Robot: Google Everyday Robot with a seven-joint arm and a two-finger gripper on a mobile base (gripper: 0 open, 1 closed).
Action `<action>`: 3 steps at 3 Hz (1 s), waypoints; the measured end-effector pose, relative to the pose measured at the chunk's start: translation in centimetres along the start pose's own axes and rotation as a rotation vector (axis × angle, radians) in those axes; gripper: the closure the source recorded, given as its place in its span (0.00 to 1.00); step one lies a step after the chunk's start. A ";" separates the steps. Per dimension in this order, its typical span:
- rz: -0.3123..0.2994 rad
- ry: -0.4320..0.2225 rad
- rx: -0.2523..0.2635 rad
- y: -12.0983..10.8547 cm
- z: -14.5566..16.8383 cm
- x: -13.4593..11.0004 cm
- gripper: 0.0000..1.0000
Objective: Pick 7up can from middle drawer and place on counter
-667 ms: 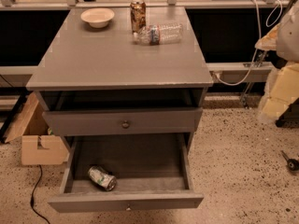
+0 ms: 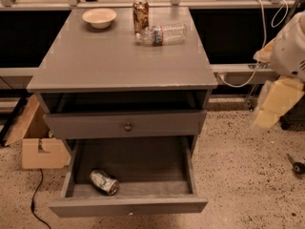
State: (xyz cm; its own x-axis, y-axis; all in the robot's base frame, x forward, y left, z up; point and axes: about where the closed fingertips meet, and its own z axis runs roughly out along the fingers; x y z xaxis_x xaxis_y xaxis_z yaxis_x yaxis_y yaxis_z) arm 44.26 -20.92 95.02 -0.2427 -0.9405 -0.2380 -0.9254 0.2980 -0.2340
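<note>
The 7up can [image 2: 104, 182] is green and white and lies on its side at the front left of the open middle drawer [image 2: 128, 205]. The drawer is pulled out at the bottom of the grey cabinet. The counter [image 2: 119, 61] is the cabinet's flat grey top. My gripper [image 2: 275, 105] hangs as a cream-coloured shape under the white arm at the right edge. It is beside the cabinet above the height of the counter, well away from the can and touching nothing.
On the counter's far side stand a white bowl [image 2: 99, 17] and a brown-gold can [image 2: 140, 15], and a clear plastic bottle [image 2: 162, 34] lies on its side. The closed upper drawer front [image 2: 127, 126] has a dark knob. A cardboard box [image 2: 38, 144] sits on the floor at the left.
The arm and gripper at the right edge have shifted slightly down and to the left. The can, the drawer and the things on the counter have not moved.
</note>
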 end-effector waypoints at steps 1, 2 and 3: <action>0.090 -0.085 -0.057 1.7 6.8 -1.0 0.00; 0.145 -0.156 -0.124 3.7 11.0 -2.2 0.00; 0.123 -0.187 -0.206 6.9 14.1 -4.4 0.00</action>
State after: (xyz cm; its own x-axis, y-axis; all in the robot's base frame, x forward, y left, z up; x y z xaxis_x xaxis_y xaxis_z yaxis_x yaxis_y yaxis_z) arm 43.02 -12.46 81.14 -0.3162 -0.8474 -0.4265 -0.9367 0.3501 -0.0011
